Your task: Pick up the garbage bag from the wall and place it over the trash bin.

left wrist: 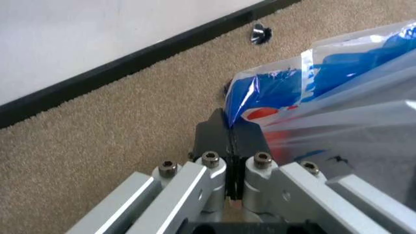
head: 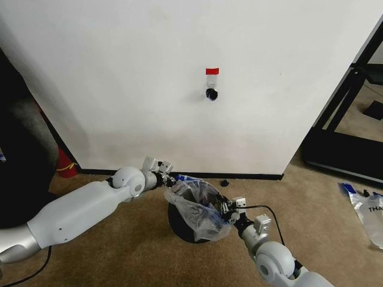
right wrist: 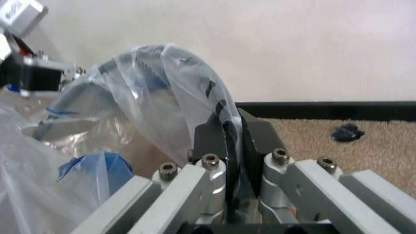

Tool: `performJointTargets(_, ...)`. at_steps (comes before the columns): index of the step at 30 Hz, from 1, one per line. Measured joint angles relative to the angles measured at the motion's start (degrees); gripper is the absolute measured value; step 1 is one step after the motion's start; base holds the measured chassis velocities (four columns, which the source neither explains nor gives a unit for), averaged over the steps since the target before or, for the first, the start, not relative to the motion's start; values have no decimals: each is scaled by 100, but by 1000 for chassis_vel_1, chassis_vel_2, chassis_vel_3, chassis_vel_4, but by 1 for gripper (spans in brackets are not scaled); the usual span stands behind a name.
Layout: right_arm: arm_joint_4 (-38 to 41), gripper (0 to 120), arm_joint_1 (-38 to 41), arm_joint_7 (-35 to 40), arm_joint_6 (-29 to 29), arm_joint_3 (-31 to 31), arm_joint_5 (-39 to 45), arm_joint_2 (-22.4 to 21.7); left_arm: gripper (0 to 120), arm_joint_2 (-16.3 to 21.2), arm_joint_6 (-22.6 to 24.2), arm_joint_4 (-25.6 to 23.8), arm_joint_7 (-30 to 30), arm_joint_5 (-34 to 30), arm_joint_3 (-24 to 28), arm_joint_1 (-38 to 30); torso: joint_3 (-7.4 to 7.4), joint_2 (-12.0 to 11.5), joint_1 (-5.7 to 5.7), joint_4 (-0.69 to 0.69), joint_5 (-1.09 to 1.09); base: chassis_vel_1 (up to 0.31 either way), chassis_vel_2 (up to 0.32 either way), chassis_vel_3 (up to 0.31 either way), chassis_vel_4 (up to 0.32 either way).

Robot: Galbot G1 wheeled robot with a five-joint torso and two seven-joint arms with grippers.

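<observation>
Below the black hook [head: 210,94] and its red tape strip [head: 212,71] on the white wall [head: 149,72], the garbage bag [head: 197,206] is draped over the mouth of the small dark trash bin [head: 179,226], which stands on the tan carpet [head: 119,251] just out from the black baseboard [head: 251,176]. The left pincer [head: 169,174] sits at the wall side of the bin, pinched tight on a blue handle fold of the bag [left wrist: 244,97], pads pressed together with film between them. The right pincer [head: 227,210] is at the opposite side of the bin, likewise clamped on a gathered strip of clear film [right wrist: 221,112] that runs down between its pads. The bag looks near weightless, limp and slick: it will stretch, slide and balloon rather than hold a shape, and could tear if pulled hard against the rim. The sturdier holds are probably the doubled blue handles and bunched edges, not single film. Room is tight on the wall side, where the left pincer is near the baseboard; the carpet on the other sides of the bin lies open. A small dark object [head: 224,182] lies on the carpet between bin and baseboard, and another clear-and-blue bag [head: 368,215] lies well apart from the bin, toward the black frame [head: 335,107].
</observation>
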Motion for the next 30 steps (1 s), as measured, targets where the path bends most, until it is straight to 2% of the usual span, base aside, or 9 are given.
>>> performJointTargets(11, -44, 1, -198, 196, -54, 197, 572, 281, 1, 92, 144, -197, -63, -4, -254, 269, 0, 0, 0, 0, 0, 0, 0, 0, 0)
performJointTargets(17, -86, 1, -216, 332, -98, 245, 581, 431, 27, 198, 214, -567, -144, 52, -587, 375, 0, 0, 0, 0, 0, 0, 0, 0, 0)
performJointTargets(18, -86, 1, -216, 332, -98, 245, 581, 431, 27, 198, 214, -567, -144, 52, -587, 375, 0, 0, 0, 0, 0, 0, 0, 0, 0)
performJointTargets(21, -64, 1, -218, 397, -138, 255, 623, 451, 41, 276, 282, -665, -144, 81, -675, 371, 0, 0, 0, -1, 0, 0, 0, 0, 0)
performJointTargets(25, -21, 1, -216, 431, -185, 272, 653, 469, 54, 340, 300, -675, -138, 229, -768, 455, 0, 0, 0, 0, -1, 0, 0, 0, 0)
performJointTargets(26, -21, 1, -216, 431, -185, 272, 653, 469, 54, 340, 300, -675, -138, 229, -768, 455, 0, 0, 0, 0, -1, 0, 0, 0, 0)
performJointTargets(30, -19, 1, -207, 478, -228, 300, 688, 509, 72, 487, 290, -911, -236, 328, -1117, 833, 0, 0, 0, 0, -2, 0, 0, 0, 0)
